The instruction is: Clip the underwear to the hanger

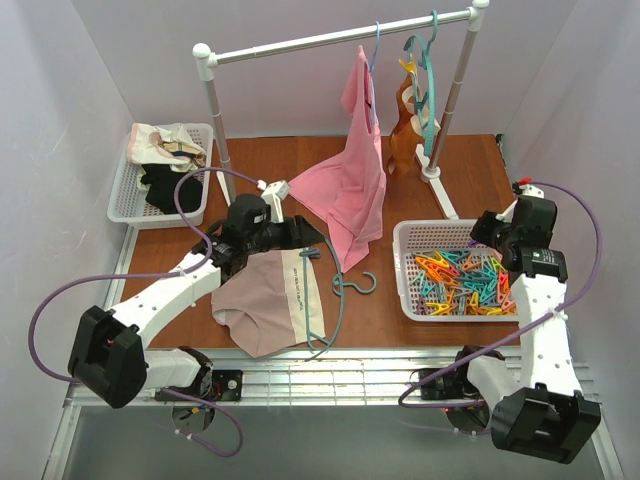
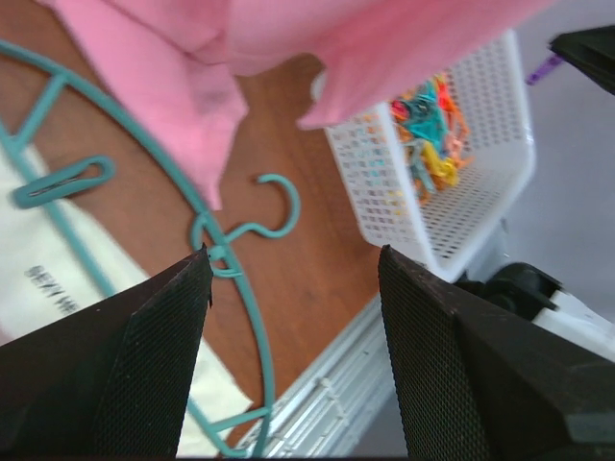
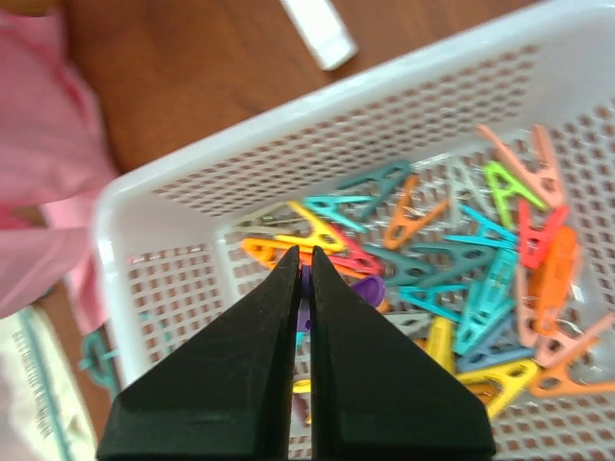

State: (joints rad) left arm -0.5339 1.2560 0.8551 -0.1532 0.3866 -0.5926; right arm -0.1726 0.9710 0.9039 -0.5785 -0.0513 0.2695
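Observation:
The pale pink-beige underwear [image 1: 262, 300] lies flat at the table's near edge, its cream strip [image 2: 38, 279] showing in the left wrist view. The teal hanger [image 1: 337, 300] lies along its right side, hook [image 2: 276, 206] pointing toward the peg basket. A teal peg [image 2: 60, 182] sits on the hanger's arm at the fabric's top corner. My left gripper [image 1: 305, 233] [image 2: 294, 254] hovers open above that corner, holding nothing. My right gripper [image 1: 484, 232] [image 3: 302, 252] is shut above the pegs. A purple peg [image 3: 370, 288] shows at its tips; whether it is pinched I cannot tell.
A white basket [image 1: 405, 270] [image 3: 192, 182] of coloured pegs stands at the right. A bright pink top [image 1: 352, 185] hangs from the white rail [image 1: 330, 38] down to the table, close to my left gripper. A tan garment [image 1: 402, 125] hangs beside it. Another basket [image 1: 125, 200] of clothes stands back left.

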